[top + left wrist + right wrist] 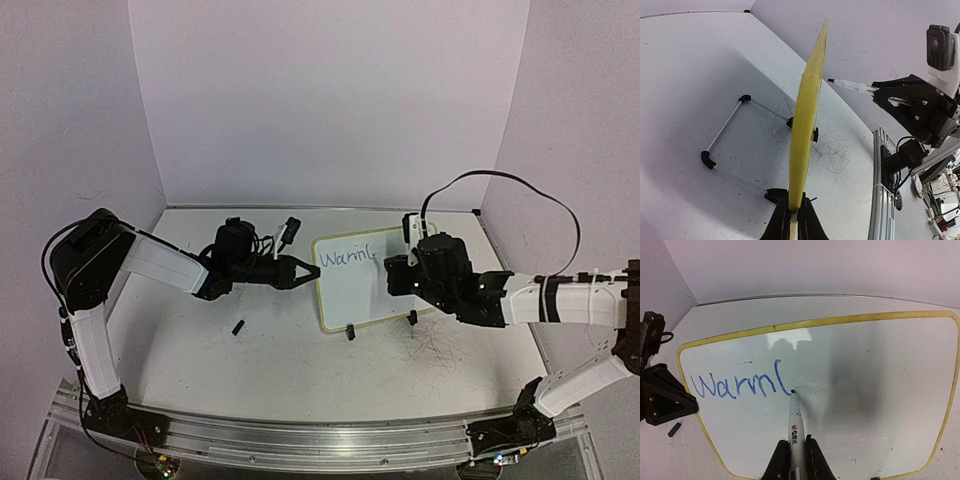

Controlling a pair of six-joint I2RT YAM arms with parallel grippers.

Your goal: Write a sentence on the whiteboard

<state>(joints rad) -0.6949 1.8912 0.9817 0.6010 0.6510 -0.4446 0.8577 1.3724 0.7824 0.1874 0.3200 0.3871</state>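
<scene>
The left claw (790, 216) is pinched shut on the yellow frame at the left edge of the whiteboard (870, 390). The board stands propped up on a thin wire stand (729, 145), a little right of the bench's middle and nearer the far edge than the near one. The right claw (792, 452) is closed around a marker (795, 426), whose tip touches the board just after the last stroke. The sentence (737, 385) so far is blue cursive near the board's upper left corner, reading "Warm" plus one curved stroke. Two small black clips (351, 333) sit along the board's lower edge. A small dark cap (239, 327) lies on the bench left of the board, apart from both arms. Faint scribbles (435, 350) mark the bench near the board's lower right corner.
</scene>
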